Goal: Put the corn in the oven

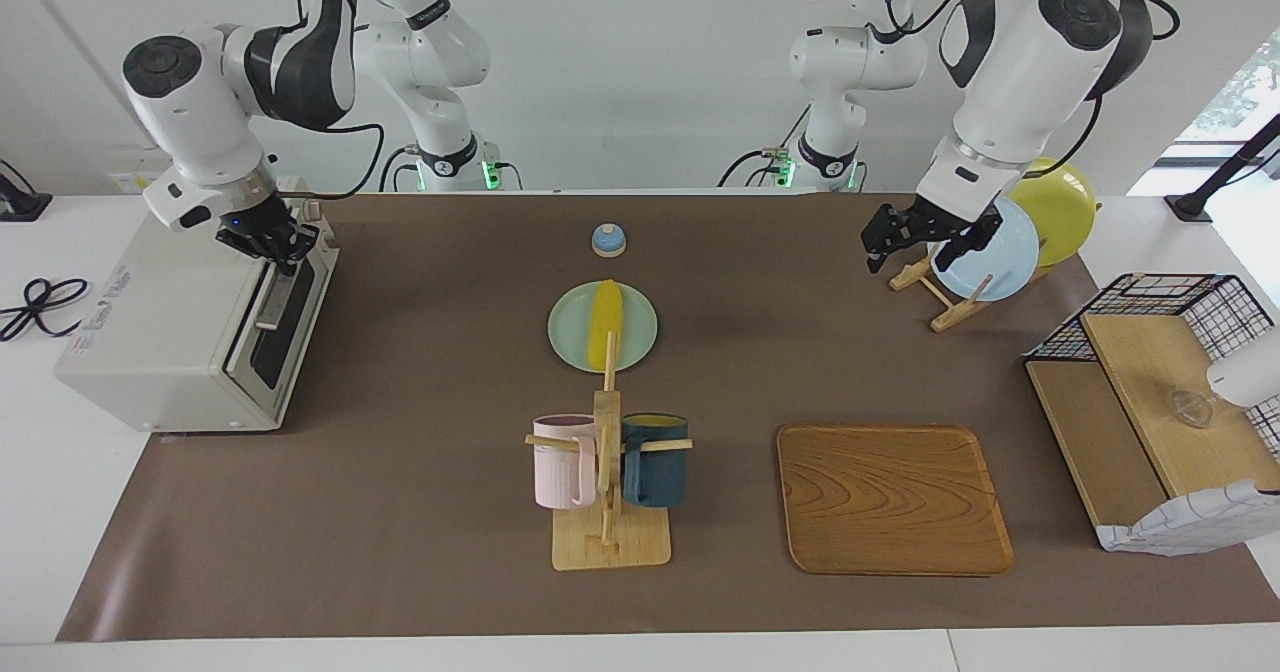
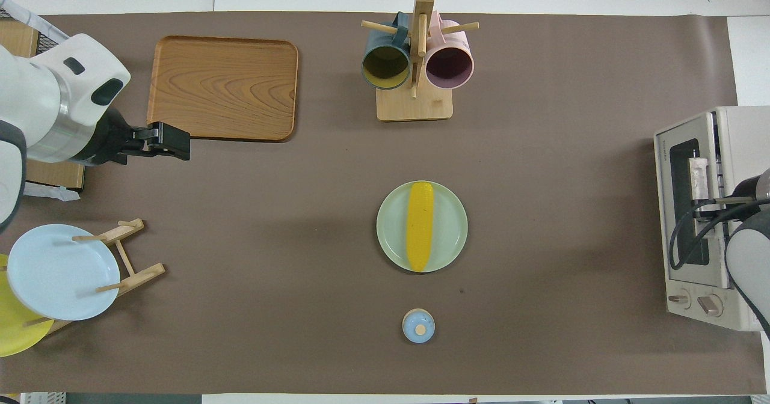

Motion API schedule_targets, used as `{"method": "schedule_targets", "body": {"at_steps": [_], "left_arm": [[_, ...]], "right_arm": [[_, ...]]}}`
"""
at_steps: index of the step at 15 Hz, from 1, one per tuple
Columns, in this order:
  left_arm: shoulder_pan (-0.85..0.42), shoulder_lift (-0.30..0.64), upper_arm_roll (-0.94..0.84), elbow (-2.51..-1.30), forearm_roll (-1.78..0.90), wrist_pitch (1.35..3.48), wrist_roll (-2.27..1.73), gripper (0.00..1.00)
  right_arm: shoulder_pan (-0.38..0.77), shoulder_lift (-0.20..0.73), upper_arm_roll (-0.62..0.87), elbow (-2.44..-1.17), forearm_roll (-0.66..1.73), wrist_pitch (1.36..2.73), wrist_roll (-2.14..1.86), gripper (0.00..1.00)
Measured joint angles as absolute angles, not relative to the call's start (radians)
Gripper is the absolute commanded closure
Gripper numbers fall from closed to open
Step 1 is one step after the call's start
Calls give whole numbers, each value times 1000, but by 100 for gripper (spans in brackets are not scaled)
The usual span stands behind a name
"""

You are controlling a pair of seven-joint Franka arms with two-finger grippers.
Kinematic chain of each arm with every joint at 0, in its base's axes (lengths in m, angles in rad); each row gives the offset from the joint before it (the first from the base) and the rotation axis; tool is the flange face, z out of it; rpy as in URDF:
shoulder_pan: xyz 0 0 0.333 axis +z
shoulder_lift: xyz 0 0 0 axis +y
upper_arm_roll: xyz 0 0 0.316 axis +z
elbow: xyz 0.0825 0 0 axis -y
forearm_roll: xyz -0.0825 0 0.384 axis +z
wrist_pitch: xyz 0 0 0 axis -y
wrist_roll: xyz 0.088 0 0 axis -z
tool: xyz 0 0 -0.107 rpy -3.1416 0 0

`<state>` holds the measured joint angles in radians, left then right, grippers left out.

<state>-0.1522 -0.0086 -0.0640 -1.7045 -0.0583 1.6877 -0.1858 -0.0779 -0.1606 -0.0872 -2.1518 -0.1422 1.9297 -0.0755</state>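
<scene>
A brown mat covers the surface. The right pincer (image 1: 268, 242) is clenched on the handle (image 1: 275, 296) of the oven (image 1: 150, 337), so opening its door is the step in hand. The corn (image 1: 603, 323) lies on the green plate (image 1: 640, 337) mid-surface, waiting. The left pincer (image 1: 928, 237), released and empty, hangs raised by the plate rack (image 1: 935, 287); next it must grasp the cob.

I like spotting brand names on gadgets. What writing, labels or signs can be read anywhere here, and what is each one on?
Oven door, by the window: small dark brand lettering, too small to read.
Oven top: grey printed lettering, too blurred to read.
Oven, by the knobs: red and white warning sticker, too small to read.
Nothing else shows any writing.
</scene>
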Motion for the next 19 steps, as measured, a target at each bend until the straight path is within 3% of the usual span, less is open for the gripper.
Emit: {"method": "schedule_targets", "body": {"at_steps": [9, 15, 19], "left_arm": [[-143, -41, -67, -1704, -57, 1634, -186, 0], [-144, -42, -74, -1654, -57, 1563, -186, 0], [-143, -40, -74, -1642, -57, 1545, -186, 0]], "right_arm": [[20, -83, -67, -2200, -46, 2011, -31, 100], [71, 1, -52, -2337, -34, 2308, 14, 100], [87, 76, -56, -2353, -49, 2395, 43, 100]]}}
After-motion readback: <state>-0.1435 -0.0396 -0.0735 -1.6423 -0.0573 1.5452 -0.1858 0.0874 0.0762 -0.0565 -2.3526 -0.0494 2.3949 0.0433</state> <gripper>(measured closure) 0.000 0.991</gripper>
